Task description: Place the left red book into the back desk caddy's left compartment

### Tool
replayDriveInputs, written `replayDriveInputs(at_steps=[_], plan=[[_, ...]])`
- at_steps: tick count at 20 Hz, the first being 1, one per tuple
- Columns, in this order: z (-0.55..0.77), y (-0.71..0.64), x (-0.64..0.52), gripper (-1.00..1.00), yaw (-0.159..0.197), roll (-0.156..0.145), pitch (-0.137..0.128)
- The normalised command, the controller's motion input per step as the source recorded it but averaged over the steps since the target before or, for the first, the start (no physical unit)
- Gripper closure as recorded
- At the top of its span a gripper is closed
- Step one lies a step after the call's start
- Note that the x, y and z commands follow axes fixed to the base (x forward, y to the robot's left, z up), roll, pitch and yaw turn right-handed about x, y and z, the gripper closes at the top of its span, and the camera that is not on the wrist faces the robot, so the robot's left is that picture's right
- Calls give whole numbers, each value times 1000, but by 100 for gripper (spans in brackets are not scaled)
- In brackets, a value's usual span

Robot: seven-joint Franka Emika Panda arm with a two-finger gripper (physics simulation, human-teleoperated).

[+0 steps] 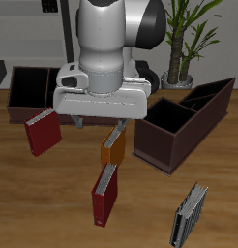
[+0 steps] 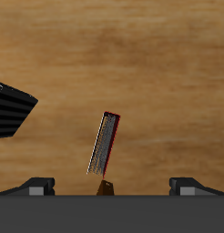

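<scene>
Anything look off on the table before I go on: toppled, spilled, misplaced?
Nothing is toppled or spilled; the books stand on edge. One thing to check: the open gripper sits over the orange book, not the left red book, which stands untouched at the far left.

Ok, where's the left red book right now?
In the exterior view, the left red book stands at the far left, by the left box.
</scene>
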Motion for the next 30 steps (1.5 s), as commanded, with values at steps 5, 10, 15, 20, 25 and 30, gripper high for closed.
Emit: replayDriveInputs(at_steps=[5,10,15,20,25,30], plan=[[-294,-113,114,-100,-55,-8,-43],[-168,-32,53,-100,-10,11,-6],[-221,9,23,-100,-27,-6,-14],[-193,-46,17,-100,-47,-30,-20],[-344,-81,56,-100,-28,0,40],[-233,27,17,-100,-13,2,15]])
